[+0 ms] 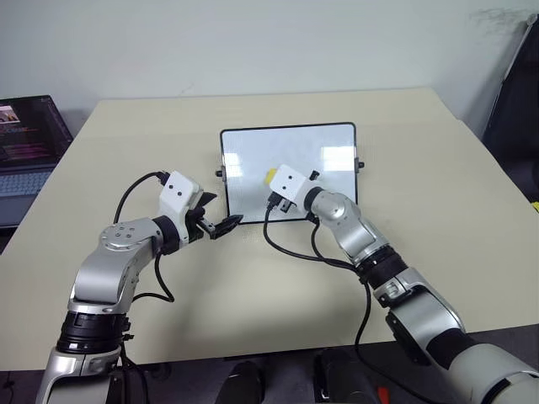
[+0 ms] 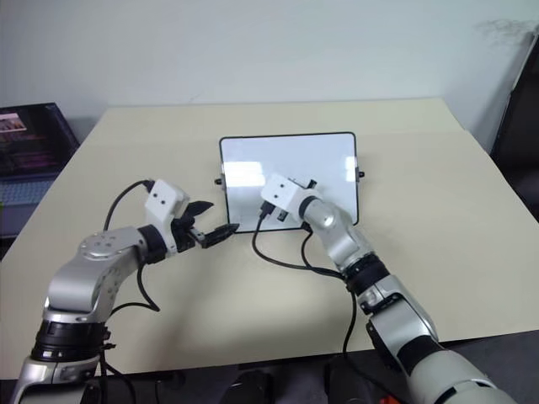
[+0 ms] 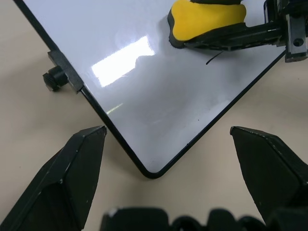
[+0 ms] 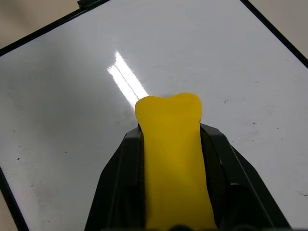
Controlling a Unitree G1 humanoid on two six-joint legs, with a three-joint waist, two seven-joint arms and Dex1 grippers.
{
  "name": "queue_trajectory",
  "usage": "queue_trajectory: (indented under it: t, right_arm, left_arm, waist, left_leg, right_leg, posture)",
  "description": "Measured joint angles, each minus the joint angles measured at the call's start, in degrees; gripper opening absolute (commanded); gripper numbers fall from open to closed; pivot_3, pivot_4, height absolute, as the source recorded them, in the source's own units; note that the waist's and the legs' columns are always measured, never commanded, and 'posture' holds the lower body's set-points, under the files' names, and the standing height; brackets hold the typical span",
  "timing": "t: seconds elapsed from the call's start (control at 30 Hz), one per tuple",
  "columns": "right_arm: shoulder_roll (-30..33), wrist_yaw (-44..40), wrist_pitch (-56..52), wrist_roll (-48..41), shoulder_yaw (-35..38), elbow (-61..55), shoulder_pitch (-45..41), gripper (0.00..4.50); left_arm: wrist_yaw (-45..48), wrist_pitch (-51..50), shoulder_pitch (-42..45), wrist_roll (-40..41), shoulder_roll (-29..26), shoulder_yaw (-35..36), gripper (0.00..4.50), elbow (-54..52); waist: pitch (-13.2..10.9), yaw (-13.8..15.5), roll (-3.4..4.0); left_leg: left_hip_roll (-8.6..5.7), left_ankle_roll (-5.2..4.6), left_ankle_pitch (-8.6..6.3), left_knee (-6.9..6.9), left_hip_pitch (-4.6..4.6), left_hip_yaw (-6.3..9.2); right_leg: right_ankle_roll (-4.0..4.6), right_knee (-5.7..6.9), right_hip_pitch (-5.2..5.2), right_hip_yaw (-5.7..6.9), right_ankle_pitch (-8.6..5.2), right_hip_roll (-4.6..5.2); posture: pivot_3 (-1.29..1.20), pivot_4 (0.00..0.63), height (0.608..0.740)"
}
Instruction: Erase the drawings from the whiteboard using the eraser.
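right gripper (image 4: 173,144): clenched on yellow eraser (image 4: 171,144), pressed on whiteboard (image 1: 253,151) | left gripper (image 3: 192,159): fingers spread, empty, at whiteboard's near-left corner | drawings (image 3: 214,57): faint stroke beside eraser

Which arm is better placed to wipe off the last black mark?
Right. The right gripper is shut on the small yellow eraser, resting on the glossy white whiteboard beside the thin black marker stroke. The left gripper is open, off the board's corner.

Left hand (image 1: 221,220) spread wide and low; right hand (image 1: 274,187) clamped, reaching forward.
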State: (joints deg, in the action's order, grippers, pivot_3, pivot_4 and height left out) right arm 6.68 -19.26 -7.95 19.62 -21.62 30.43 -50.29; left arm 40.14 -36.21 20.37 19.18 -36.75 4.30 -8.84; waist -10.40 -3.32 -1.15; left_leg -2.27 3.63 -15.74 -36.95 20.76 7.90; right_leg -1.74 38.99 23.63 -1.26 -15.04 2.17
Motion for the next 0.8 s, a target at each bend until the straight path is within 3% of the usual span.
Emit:
queue_trajectory:
  t: [0.27, 0.57, 0.8]
  right_arm:
    - [6.73, 0.45, -0.78, 0.0, 2.37, -3.67, 0.76, 1.19]
    - [6.88, -3.3, -3.95, 1.66, -0.66, -11.62, 8.16, 1.19]
    - [5.8, -1.8, -5.06, 1.54, -0.32, -11.2, 7.66, 1.19]
  left_arm:
    - [3.15, -0.96, -1.81, 1.19, -0.23, -0.8, 4.5, -2.54]
    - [3.32, -0.98, -1.77, 1.21, -0.23, -1.31, 4.5, -2.86]
    - [3.83, -0.98, -1.71, 1.21, -0.23, -1.34, 4.5, -2.82]
  waist:
    - [0.01, 1.11, -0.02]
    - [0.04, 0.62, -0.06]
    - [0.04, 0.41, -0.06]
  left_leg:
    - [-0.03, 0.0, 0.0, -0.03, 0.0, 0.09]
    - [0.0, 0.0, 0.0, -0.02, -0.26, 0.0]
    - [0.0, 0.02, 0.02, -0.02, -0.29, 0.0]
  right_leg:
    - [-0.04, -0.06, -0.12, 0.08, 0.02, 0.02]
    - [-0.05, -0.05, -0.31, 0.02, 0.01, 0.0]
    - [-0.04, -0.05, -0.33, 0.02, 0.02, -0.02]
  posture:
    - [0.0, 0.15, 0.74]
    - [0.0, 0.15, 0.74]
    - [0.0, 0.15, 0.74]
